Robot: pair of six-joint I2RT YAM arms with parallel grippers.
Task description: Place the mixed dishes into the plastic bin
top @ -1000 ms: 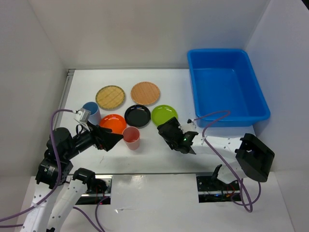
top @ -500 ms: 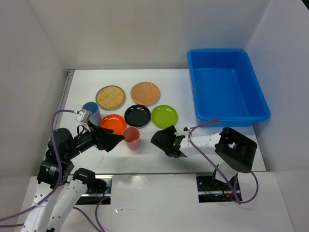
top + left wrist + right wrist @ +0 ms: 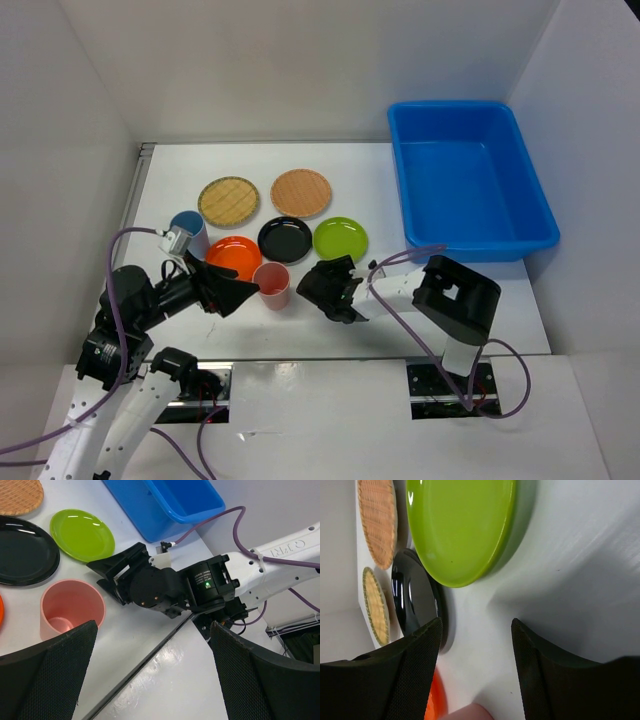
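Seven dishes sit on the table [image 3: 370, 170], two cups and five plates: blue cup [image 3: 188, 232], yellow-tan woven plate [image 3: 229, 201], orange plate [image 3: 234, 254], pink cup [image 3: 272, 286], black plate [image 3: 285, 239], peach-tan woven plate [image 3: 300, 192], lime green plate [image 3: 340, 239]. All lie outside the one bright blue bin [image 3: 480, 243], far right. The left gripper [image 3: 238, 290] and right gripper [image 3: 318, 288] gape; the right has slid left toward the pink cup.

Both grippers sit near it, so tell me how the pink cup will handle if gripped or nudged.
The pink cup stands upright, open and empty, so it is probably light. Its wall looks smooth plastic: likely stiff, perhaps slippery. A high sideways push might tip it, and its round body would then roll.
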